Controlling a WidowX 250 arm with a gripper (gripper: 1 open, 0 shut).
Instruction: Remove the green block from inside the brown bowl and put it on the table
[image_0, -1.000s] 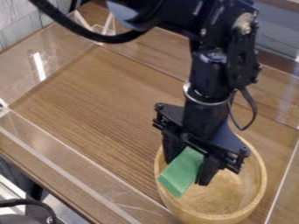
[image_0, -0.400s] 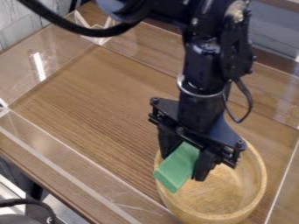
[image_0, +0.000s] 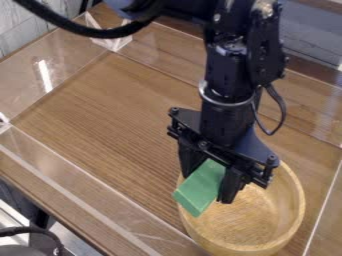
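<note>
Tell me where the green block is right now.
In the camera view, the green block is right of centre and low, at the brown bowl's left side, just beneath the tool.

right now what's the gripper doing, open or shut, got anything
Gripper: closed on the green block, holding it over the brown bowl.

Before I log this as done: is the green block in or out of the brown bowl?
Cannot tell fully: the green block shows at the gripper, over the brown bowl's rim.
</note>
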